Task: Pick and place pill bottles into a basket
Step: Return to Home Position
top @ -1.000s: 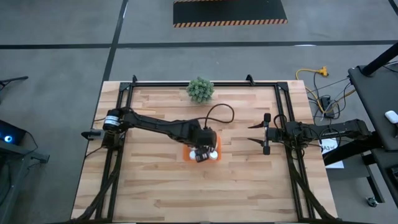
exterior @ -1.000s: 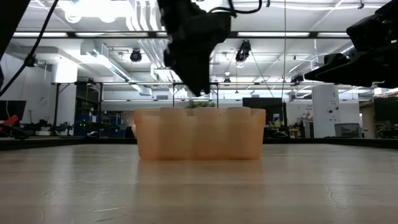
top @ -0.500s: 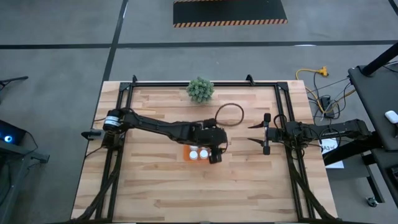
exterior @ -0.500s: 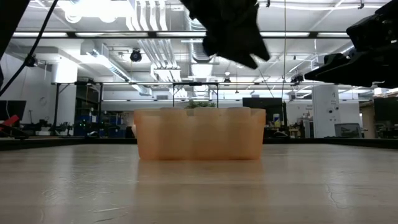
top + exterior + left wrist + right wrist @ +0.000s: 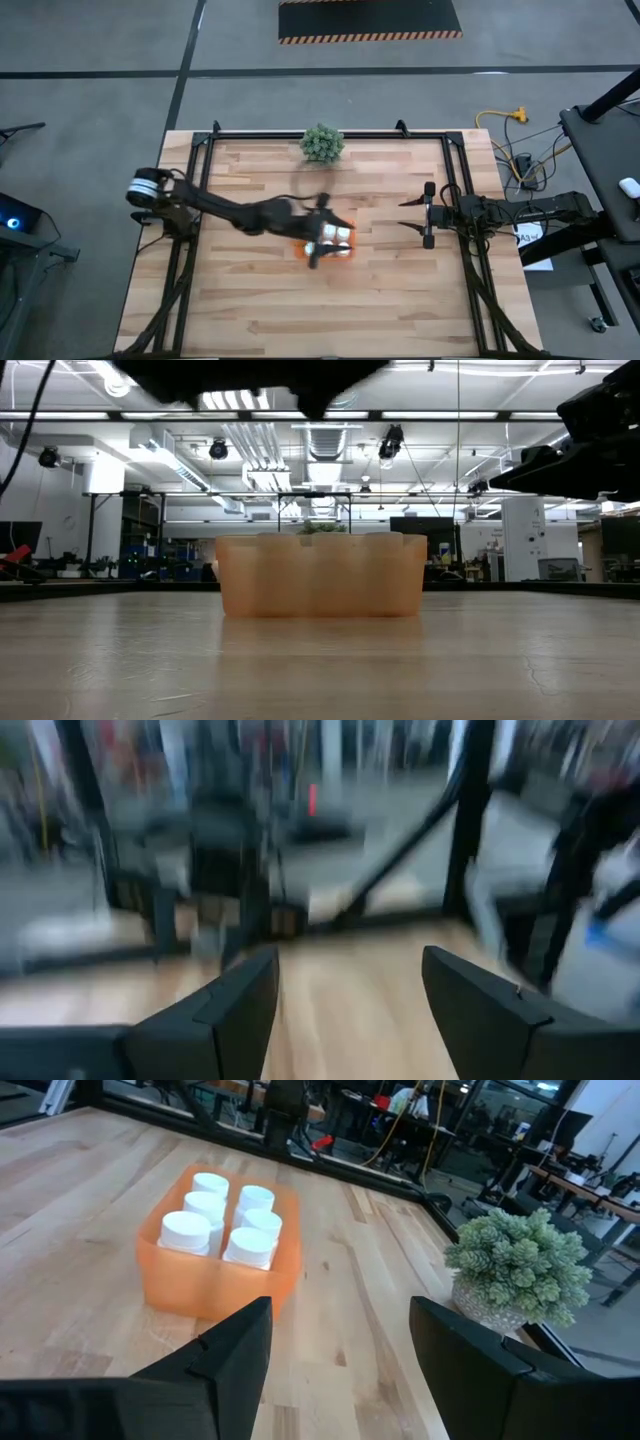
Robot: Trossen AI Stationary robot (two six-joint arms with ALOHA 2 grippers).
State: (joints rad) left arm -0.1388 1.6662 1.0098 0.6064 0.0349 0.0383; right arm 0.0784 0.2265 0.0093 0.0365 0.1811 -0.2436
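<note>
On the wooden counter, the orange basket holds all six pill bottles. The left hand, spread and empty, hangs above it, so its way home seems free. The right hand, also spread, waits apart.

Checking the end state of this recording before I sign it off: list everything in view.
small white capped pill bottles: six, white, standing inside the tray
shallow rectangular orange plastic tray: one, orange, near the table's middle
small bushy green potted plant: one, green, by the table's back edge
light wooden table: one, pale wood, under everything
left gripper: one, dark, open, empty, over the tray
right gripper: one, dark, open, empty, right of the tray
</note>
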